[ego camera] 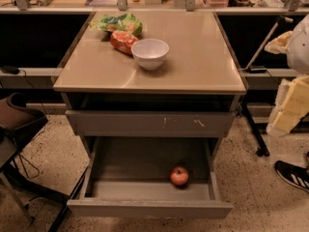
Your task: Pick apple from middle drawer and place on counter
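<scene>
The apple (179, 176), small and red, lies on the floor of the middle drawer (125, 166), near its front right corner. The drawer is pulled fully open below the cabinet. The counter (203, 57) is the glossy tan top above it. My gripper (291, 105) shows as cream-coloured parts at the right edge of the camera view. It hangs beside the cabinet at a height above the counter top, well to the right of and above the apple. It holds nothing that I can see.
A white bowl (150, 53), an orange-red snack bag (122, 40) and a green bag (120, 22) sit on the counter's back left. A shut, scratched drawer front (149, 123) lies above the open drawer. A chair (19, 124) stands left, a shoe (292, 174) right.
</scene>
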### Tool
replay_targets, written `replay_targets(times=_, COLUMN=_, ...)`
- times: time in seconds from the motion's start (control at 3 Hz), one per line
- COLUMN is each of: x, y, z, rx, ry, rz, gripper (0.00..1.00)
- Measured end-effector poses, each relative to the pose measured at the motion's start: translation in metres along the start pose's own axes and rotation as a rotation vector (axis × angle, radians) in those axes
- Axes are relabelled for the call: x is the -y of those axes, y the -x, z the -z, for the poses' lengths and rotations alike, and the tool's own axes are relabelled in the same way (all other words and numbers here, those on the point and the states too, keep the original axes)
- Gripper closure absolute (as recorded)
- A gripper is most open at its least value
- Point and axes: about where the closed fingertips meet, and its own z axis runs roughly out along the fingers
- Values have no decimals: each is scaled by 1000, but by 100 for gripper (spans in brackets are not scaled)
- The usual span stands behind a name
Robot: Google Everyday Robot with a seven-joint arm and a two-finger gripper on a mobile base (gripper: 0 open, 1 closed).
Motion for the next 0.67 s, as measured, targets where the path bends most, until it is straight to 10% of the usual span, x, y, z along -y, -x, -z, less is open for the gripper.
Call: replay_targets(times=0.67, x=-61, y=-41, z=-159, rx=301, ry=160, rz=-52, gripper=0)
